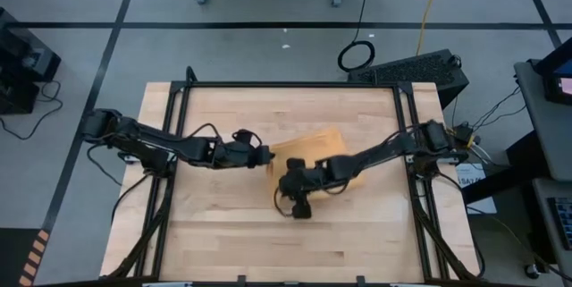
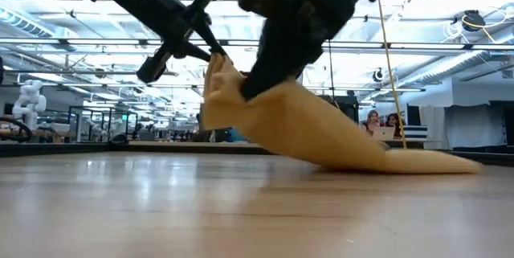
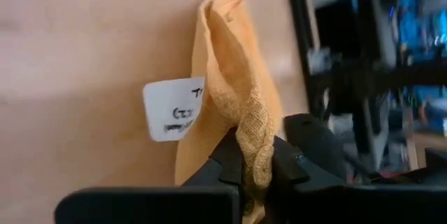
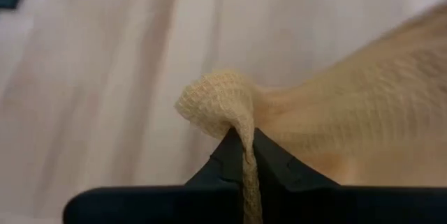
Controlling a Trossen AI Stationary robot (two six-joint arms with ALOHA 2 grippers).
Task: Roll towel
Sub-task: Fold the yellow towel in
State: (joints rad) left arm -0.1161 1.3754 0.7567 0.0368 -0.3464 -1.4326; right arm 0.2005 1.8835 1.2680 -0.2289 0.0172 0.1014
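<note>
Both arms are dark, near-black machines built of slim jointed segments, the left arm [image 1: 152,144] and the right arm [image 1: 384,153] each reaching in from a side rail of the table frame [image 1: 295,85], with thin black cables looping loosely along their links. The left gripper [image 3: 255,175] ends in two matte black fingers that taper to blunt wedge tips above a broad flat black crossbar, and the right gripper [image 4: 244,154] has the very same build. Seen from table height, the wrist housings are chunky, boxy black blocks with cables curling off them.
</note>
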